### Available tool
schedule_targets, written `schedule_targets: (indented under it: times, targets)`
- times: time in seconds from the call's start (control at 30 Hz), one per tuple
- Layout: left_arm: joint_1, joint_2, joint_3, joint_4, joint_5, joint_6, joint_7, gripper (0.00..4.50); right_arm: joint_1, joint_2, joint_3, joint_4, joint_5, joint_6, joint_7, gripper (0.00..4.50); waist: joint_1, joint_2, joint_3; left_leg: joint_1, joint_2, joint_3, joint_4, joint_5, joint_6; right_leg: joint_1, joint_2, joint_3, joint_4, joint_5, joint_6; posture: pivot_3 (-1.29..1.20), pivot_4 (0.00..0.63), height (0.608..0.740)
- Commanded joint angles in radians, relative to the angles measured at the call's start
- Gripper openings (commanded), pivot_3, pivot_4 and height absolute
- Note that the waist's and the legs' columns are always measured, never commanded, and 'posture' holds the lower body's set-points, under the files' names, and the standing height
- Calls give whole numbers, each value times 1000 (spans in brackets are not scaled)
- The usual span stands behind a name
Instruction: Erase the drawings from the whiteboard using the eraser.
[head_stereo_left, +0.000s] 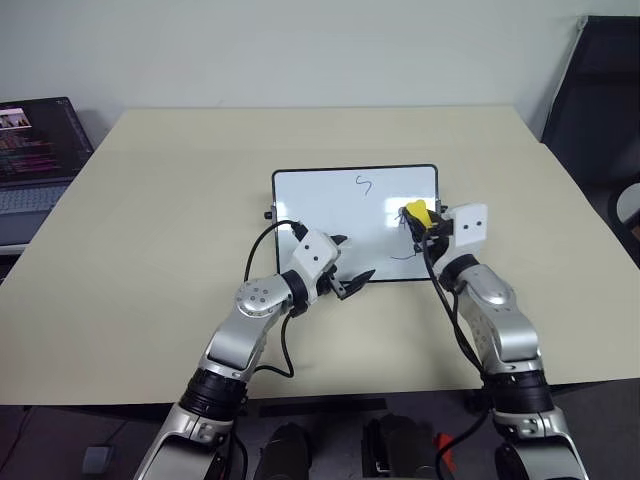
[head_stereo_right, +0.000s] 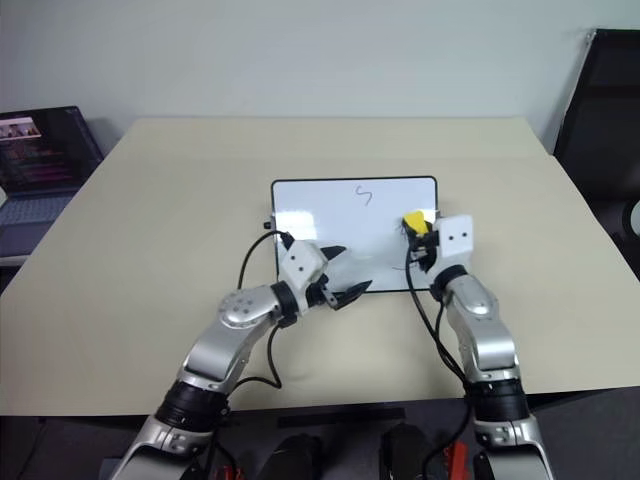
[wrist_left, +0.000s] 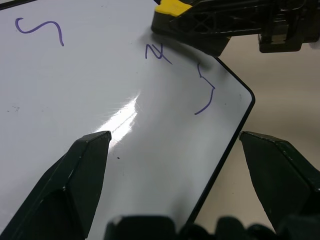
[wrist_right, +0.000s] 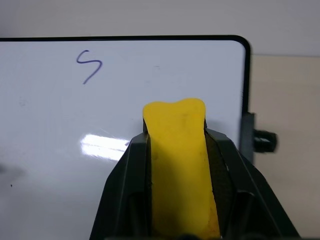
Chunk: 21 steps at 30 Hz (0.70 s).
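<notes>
The rectangular glossy white whiteboard with a thin black frame (head_stereo_left: 330, 215) lies flat on the pale beige bench (head_stereo_left: 150, 220), its long axis running left to right across the robot's front. The right end effector (head_stereo_left: 418, 222) is clamped tight on the small oblong eraser, yellow on top and black beneath (head_stereo_left: 416, 212), and holds it over the board's right-hand portion; the eraser's long axis points away from the robot, along the fingers.

The coming move turns on this relation: a zigzag marker drawing (wrist_left: 157, 53) lies just beside and below the eraser's black underside, and a curved drawing (wrist_left: 205, 92) lies near the board's right corner, towards the robot. The third, S-shaped drawing (head_stereo_left: 364, 184) sits near the far edge, left of the eraser. The right arm is the nearer to all three.

The left end effector (head_stereo_left: 345, 268) stands with fingers spread, holding nothing, at the board's near edge.

Whether the eraser touches the board surface cannot be determined. The head views partly hide the two right-hand drawings behind the right end effector.
</notes>
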Motion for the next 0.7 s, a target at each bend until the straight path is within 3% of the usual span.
schedule_targets:
  times: [0.03, 0.33, 0.7]
  targets:
    - [-28, -9, 2, -5, 6, -23, 2, 4500, -48, 18, 13, 37, -20, -61, 6, 1129, 0, 0, 0, 0, 0, 0, 0, 0, 0, 0, 0, 0, 0, 0, 0, 0, 150, 740]
    - [-27, -8, 6, -11, 6, -24, 2, 4500, -17, -18, 49, 62, -90, 19, 5, 1129, 0, 0, 0, 1, 0, 0, 1, 0, 0, 0, 0, 0, 2, 0, 0, 0, 150, 740]
    - [-30, -10, 7, -2, 5, -27, 3, 4500, 113, -64, 55, -92, -87, 126, 27, 1129, -2, 0, 0, 5, 0, 0, 2, 1, 2, 1, 0, 1, 8, 0, 0, 0, 150, 740]
